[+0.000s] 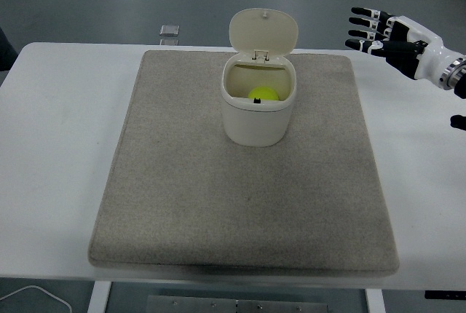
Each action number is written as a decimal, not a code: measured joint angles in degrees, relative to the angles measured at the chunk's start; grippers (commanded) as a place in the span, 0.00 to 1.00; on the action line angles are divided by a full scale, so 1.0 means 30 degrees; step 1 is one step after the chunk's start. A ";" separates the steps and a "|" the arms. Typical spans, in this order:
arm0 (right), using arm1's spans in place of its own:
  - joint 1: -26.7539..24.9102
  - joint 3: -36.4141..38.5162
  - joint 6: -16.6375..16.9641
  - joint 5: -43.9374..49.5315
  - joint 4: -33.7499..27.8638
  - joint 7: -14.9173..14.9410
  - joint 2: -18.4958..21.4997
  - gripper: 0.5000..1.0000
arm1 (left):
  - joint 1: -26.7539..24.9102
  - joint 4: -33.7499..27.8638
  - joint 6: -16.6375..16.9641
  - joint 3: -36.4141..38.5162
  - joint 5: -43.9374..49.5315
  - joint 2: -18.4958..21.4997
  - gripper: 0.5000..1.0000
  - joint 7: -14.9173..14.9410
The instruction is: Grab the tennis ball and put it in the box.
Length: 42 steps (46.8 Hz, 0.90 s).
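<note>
Up in the upper right of the frame you see your right hand [397,38], black and white with jointed fingers [364,23], raised beside the table's far right corner. Its fingers are stretched out and spread toward the left, holding nothing. It sits well apart from everything on the table.

Moving left from it, you reach the cream plastic box with a hinged lid [258,105], standing upright on the far middle part of the mat. Its rounded lid [263,31] is flipped open and stands up behind the opening. Inside the box, low against the back wall, you see the bright yellow-green tennis ball [263,94]; only its top shows over the front rim.

Under the box lies the large grey felt mat [240,196], which covers most of the white table [58,145].

At the table's far edge, upper centre-left of the frame, there is a small grey square object [169,30]. A thin white cable [33,295] curls at the lower left corner.
</note>
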<state>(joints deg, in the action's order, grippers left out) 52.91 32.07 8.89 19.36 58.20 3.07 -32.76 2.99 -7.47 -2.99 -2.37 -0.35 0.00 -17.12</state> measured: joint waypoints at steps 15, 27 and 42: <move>-0.0018 -0.0080 -0.1182 -0.4074 -0.1436 0.0000 0.0926 0.84 | 0.0001 0.0000 0.0000 0.0000 0.0000 0.0000 0.98 0.0000; -0.0172 -0.0139 -0.1604 -0.5879 -0.1729 0.0027 0.1356 0.85 | 0.0001 0.0000 0.0001 0.0000 0.0000 0.0000 0.98 0.0002; -0.0436 -0.0086 -0.1552 -0.6011 -0.1739 0.0235 0.1747 0.85 | -0.0003 0.0000 0.0001 0.0000 0.0001 0.0000 0.98 0.0004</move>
<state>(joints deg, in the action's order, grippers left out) 51.60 31.81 4.24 1.32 52.99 3.77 -27.52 2.98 -7.47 -2.99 -2.37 -0.35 0.00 -17.11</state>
